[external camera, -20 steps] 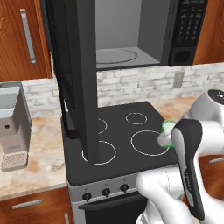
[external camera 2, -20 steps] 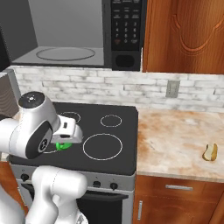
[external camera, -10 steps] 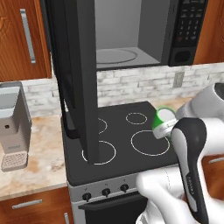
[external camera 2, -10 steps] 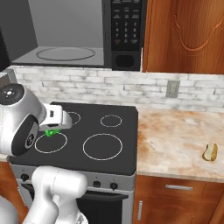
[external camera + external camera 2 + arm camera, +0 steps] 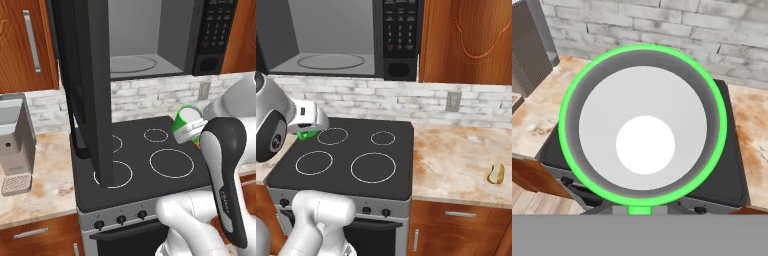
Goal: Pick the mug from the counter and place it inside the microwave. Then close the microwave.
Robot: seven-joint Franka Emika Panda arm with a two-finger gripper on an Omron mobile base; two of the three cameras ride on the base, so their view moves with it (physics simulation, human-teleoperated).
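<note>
While my gripper (image 5: 192,131) is clamped on the mug (image 5: 186,120) above the stove (image 5: 140,165), I should lift it level toward the open microwave (image 5: 150,40), clearing the door (image 5: 92,85).

there is one green mug (image 5: 186,121), one black microwave (image 5: 150,37) with one round turntable (image 5: 131,64) and one keypad panel (image 5: 402,26), and one black stovetop (image 5: 351,157) with four white ring burners. several knobs line the oven front (image 5: 121,219). there is also one grey coffee machine (image 5: 14,142), one wall outlet (image 5: 453,101) and one small brown-and-yellow food item (image 5: 496,174) on the counter (image 5: 456,165).
</note>
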